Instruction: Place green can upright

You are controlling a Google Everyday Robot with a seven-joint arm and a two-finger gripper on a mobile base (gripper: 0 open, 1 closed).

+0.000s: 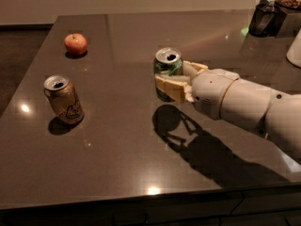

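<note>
Fig. Single-arm grasp, camera view. The gripper [170,79] sits near mid-bench, reaching in from the right on the white arm [244,105]. Its tan fingers [170,87] are closed around the green can [165,67], one on the near side and one on the far side, gripping approx. mid-body. The can is upright with its opened top up. Its shadow [168,121] lies apart from its base on the dark bench [117,173], so the can is prob. held just clear of the surface, not yet set down.

Handling (judged): thin aluminium, light, and lighter again if emptied, which cannot be told from here. The wall is smooth and slippery and dents under a hard squeeze. The narrow base means it tips easily if released off-vertical. The best hold is mid-body w/ opposed fingers, as shown. The rim and top are poor grip points.

Other items: an orange-tan can [63,100] stands upright at left, well apart. An apple [75,44] lies at the far left. Dark containers [262,19] stand at the far right corner.
</note>
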